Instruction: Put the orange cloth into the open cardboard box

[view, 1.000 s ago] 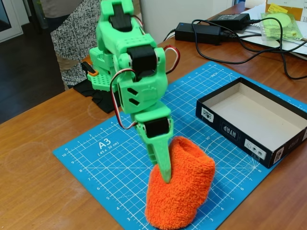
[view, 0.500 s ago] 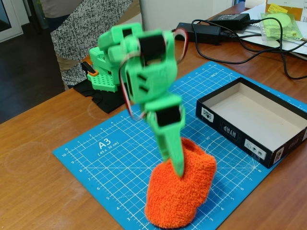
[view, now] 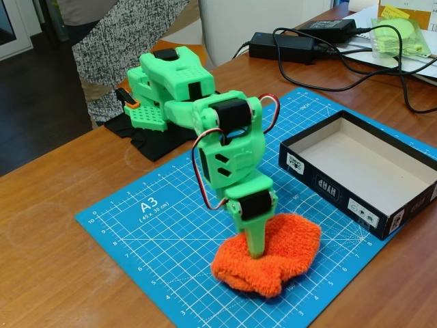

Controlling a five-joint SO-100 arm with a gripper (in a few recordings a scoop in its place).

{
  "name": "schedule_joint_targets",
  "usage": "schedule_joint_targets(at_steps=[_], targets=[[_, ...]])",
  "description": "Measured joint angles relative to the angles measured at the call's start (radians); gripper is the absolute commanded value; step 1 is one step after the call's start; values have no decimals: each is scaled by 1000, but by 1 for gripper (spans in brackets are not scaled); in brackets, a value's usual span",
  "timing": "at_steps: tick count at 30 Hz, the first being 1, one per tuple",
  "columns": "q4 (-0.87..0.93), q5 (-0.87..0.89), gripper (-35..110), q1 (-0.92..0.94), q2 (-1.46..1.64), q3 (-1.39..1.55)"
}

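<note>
The orange cloth (view: pixel 290 247) lies squashed into a low, wide heap on the blue gridded mat (view: pixel 153 222), near its front edge. My green gripper (view: pixel 257 251) points steeply down and presses into the cloth's left half. One finger (view: pixel 255 239) shows; its tip is sunk in the pile. The other finger is hidden, so the jaw gap cannot be read. The open cardboard box (view: pixel 321 181), black outside and pale inside, sits to the right of the cloth, apart from it, with nothing in it.
The arm's base (view: pixel 151 102) stands on a black pad beside the middle of the mat's far left edge. Black power bricks (view: pixel 281 46), cables (view: pixel 369 72) and a pale green bagged item (view: pixel 399 31) lie behind the box. A person (view: pixel 113 48) stands behind the table.
The arm has folded down and swung slightly right. The cloth, a tall upright bundle before, is now pressed flat and wide under the gripper.
</note>
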Motion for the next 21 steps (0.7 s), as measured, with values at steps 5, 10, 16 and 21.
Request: schedule_joint_targets(at_steps=[5, 10, 16, 21], targets=[[8, 3, 0, -12, 41, 11], [23, -5, 0, -46, 224, 86], [23, -23, 0, -244, 522, 210], [23, -3, 0, -451, 620, 250]])
